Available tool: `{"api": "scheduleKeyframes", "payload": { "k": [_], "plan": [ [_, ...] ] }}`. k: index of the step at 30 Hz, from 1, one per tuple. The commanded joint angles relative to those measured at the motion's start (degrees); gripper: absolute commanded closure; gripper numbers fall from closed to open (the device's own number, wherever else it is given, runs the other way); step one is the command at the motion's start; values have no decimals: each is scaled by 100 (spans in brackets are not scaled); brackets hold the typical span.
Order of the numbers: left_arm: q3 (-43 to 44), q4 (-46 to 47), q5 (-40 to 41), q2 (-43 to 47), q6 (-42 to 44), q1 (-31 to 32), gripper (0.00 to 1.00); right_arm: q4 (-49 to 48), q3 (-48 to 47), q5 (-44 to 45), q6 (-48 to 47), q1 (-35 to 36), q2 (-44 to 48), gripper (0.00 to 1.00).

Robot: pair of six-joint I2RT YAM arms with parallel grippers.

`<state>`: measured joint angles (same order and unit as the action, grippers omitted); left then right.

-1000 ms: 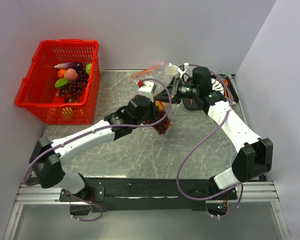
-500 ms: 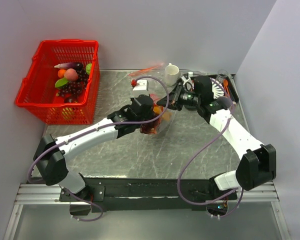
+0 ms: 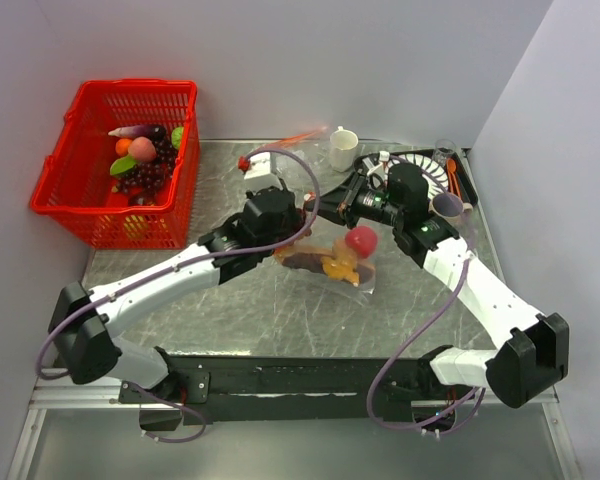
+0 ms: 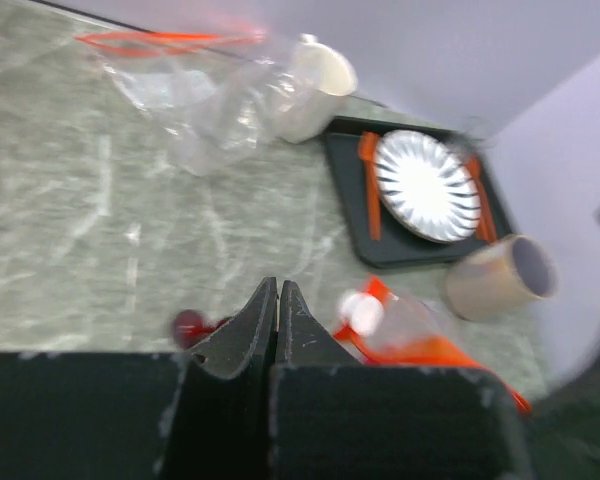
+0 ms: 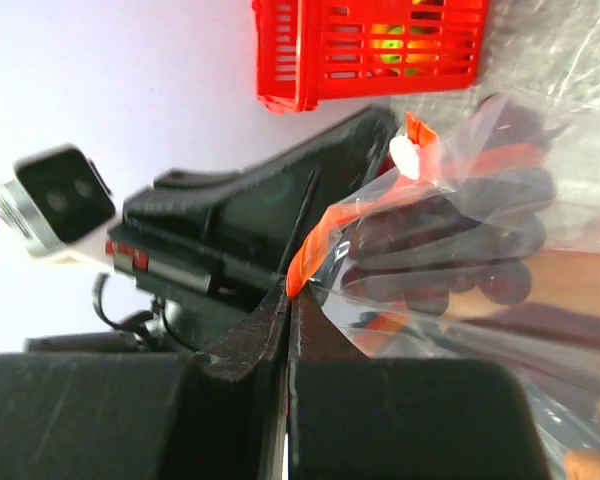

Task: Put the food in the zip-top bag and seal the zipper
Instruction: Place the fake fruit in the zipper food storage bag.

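The clear zip-top bag (image 3: pixel 366 272) hangs above the table between my arms. Through it show the red round fruit (image 3: pixel 361 239), the orange-brown curved piece (image 3: pixel 337 266) and the dark grape bunch (image 3: pixel 302 261). In the right wrist view the grapes (image 5: pixel 450 250) press against the plastic. My right gripper (image 5: pixel 288 290) (image 3: pixel 330 208) is shut on the orange-red zipper (image 5: pixel 325 235). My left gripper (image 4: pixel 277 288) (image 3: pixel 308 218) is shut just left of the bag's mouth. Nothing shows between its jaws. The zipper (image 4: pixel 430 350) and its white slider (image 4: pixel 362 312) lie beside its right finger.
A red basket (image 3: pixel 80 205) with other toy foods stands at the back left. A second clear bag (image 4: pixel 180 80) and a white cup (image 4: pixel 315 85) lie at the back. A black tray (image 4: pixel 345 165) holds a white plate and orange cutlery, with a beige cup (image 4: pixel 500 275) beside it.
The bag hung bunched between both grippers; it still hangs above the table, now more spread out. My left gripper shifted left and my right wrist came nearer.
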<state>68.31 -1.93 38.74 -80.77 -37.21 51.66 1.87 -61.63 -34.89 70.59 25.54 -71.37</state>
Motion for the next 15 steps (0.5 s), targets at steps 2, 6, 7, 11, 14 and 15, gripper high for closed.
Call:
{"api": "scheduleKeyframes", "payload": {
  "k": [2, 6, 7, 11, 14, 15],
  "plan": [
    [-704, 1238, -1174, 544, -813, 2, 99, -1302, 466, 62, 842, 21, 89, 100],
    [-1039, 1503, -1913, 703, -1200, -15, 99, -2294, 1055, 36, 1325, -101, -78, 100],
    [-1126, 1555, -2210, 729, -1270, -7, 99, -2444, 1195, -26, 1439, -128, -139, 100],
    [-1522, 1810, -2784, 642, -1324, -7, 99, -3218, 1398, -544, 1809, -225, -570, 100],
    [-2031, 2091, -2732, 545, -1490, -68, 99, -3588, 1469, -685, 2003, -234, -632, 100],
    [-2172, 2457, -2749, 536, -1534, -120, 99, -3527, 1461, -694, 2003, -234, -615, 100]
  ]
}}
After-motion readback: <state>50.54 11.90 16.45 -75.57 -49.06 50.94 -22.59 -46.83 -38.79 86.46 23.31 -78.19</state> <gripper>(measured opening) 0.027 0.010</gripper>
